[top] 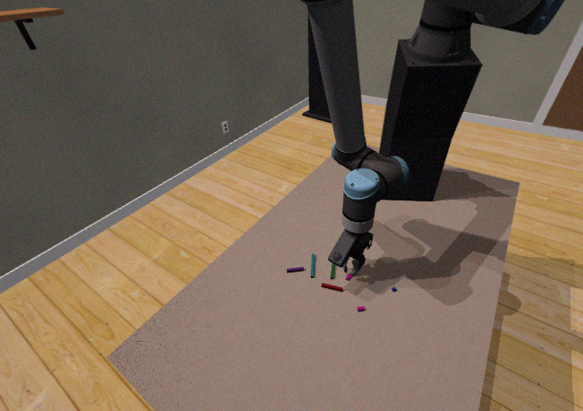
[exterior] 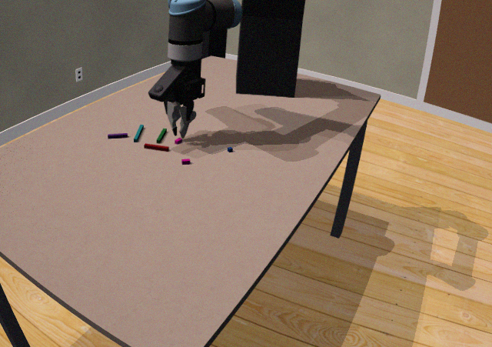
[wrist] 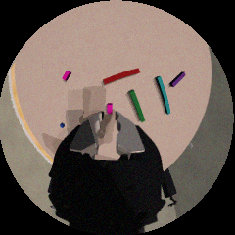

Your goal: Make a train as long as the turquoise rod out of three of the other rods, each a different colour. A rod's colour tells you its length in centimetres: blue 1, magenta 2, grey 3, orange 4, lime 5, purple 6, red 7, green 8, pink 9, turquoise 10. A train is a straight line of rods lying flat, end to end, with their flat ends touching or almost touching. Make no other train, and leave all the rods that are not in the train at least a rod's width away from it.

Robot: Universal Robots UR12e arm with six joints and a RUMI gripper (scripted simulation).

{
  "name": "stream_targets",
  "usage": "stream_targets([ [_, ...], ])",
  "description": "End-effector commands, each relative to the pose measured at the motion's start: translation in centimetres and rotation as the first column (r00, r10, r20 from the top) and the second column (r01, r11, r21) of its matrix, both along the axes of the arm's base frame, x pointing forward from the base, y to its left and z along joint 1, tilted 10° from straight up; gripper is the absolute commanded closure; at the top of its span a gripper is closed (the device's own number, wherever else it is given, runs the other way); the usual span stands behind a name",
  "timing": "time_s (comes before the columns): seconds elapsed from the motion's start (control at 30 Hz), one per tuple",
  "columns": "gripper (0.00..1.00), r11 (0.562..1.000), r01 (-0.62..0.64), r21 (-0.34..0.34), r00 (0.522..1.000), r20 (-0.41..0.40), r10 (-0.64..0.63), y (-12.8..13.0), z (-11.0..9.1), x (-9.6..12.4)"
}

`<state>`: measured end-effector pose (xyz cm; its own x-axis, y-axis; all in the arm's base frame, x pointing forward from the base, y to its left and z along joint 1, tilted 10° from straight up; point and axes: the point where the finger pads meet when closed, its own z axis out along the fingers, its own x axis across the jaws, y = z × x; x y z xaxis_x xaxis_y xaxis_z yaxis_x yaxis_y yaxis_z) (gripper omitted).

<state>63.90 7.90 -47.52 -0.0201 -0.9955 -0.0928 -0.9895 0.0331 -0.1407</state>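
Note:
My gripper (top: 352, 271) (exterior: 179, 132) (wrist: 109, 112) hangs just above a short magenta rod (top: 349, 277) (exterior: 178, 140) (wrist: 109, 108); its fingers stand a little apart with nothing between them. A red rod (top: 332, 287) (exterior: 156, 147) (wrist: 121, 75) lies just in front of that magenta rod. A green rod (top: 332, 271) (exterior: 161, 135) (wrist: 136, 105), the turquoise rod (top: 312, 265) (exterior: 138, 133) (wrist: 163, 95) and a purple rod (top: 295, 269) (exterior: 118, 135) (wrist: 177, 79) lie to the left. A second magenta rod (top: 361, 308) (exterior: 185, 161) (wrist: 67, 75) and a small blue rod (top: 393, 289) (exterior: 229, 149) (wrist: 62, 125) lie apart.
All the rods lie on a brown table top (top: 282, 350) (exterior: 119, 235). The arm's dark pedestal (top: 424, 128) (exterior: 270, 37) stands at the back of the table. The table's left edge is near in the wrist view.

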Motion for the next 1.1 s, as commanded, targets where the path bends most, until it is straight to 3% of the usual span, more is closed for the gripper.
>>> stream_targets([
  [0.0,0.86,1.000,0.000,0.000,1.000,0.001,0.000,-0.01,0.05,0.04],
  [1.07,0.86,1.000,0.000,0.000,1.000,0.001,0.000,0.08,-0.88,0.17],
])
